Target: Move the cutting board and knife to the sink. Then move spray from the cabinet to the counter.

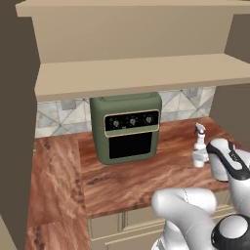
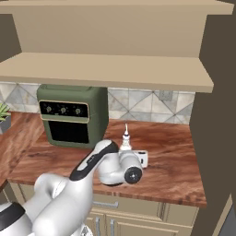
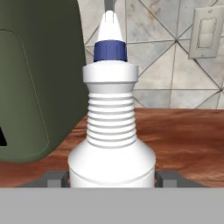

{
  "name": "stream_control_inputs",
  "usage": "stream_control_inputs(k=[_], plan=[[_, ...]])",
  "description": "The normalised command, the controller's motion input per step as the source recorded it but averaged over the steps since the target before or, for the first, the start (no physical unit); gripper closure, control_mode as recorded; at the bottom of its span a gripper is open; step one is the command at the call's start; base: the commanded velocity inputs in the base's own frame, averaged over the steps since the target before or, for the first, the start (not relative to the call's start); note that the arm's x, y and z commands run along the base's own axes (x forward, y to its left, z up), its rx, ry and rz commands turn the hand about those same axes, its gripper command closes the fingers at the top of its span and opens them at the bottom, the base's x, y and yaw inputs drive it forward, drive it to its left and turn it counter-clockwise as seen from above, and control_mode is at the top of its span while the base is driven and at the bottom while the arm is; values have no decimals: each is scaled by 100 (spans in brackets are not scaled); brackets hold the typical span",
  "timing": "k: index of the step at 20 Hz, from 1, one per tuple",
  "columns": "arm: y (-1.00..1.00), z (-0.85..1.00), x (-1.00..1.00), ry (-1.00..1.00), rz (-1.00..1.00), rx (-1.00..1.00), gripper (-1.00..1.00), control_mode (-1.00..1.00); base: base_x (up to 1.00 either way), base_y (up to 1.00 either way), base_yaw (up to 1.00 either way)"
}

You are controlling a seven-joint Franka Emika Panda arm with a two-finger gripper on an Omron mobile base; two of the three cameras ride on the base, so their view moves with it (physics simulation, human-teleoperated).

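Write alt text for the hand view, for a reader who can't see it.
Close-up of the spray, a white ribbed bottle with a blue collar, standing upright on the counter between the hand's two dark fingertips. A green oven sits at left, with a tiled wall and a switch plate behind.

Light: even, soft, mildly dim.
Shadows: faint under the cabinet (image 1: 132,78) shelf, upper frame.
Glare: slight sheen on the counter (image 2: 170,161).
Focus: sharp, undistorted.

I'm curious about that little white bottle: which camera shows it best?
The hand view: the spray bottle looms close, ribbed neck and blue collar clear. In both base views it is small on the counter, partly behind the arm.
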Motion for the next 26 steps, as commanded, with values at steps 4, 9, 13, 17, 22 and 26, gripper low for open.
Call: stream_control_inputs(k=[4,9,13,17,22,26], plan=[[-8,-24,6,0,0,0,100,-100,0,0,0],[-4,-24,7,0,0,0,100,-100,0,0,0],[-4,-22,7,0,0,0,100,-100,0,0,0],[-6,-18,4,0,0,0,100,-100,0,0,0],[-3,-19,0,0,0,-1,100,-100,0,0,0],[0,-9,-1,-1,0,0,-100,-100,0,0,0]])
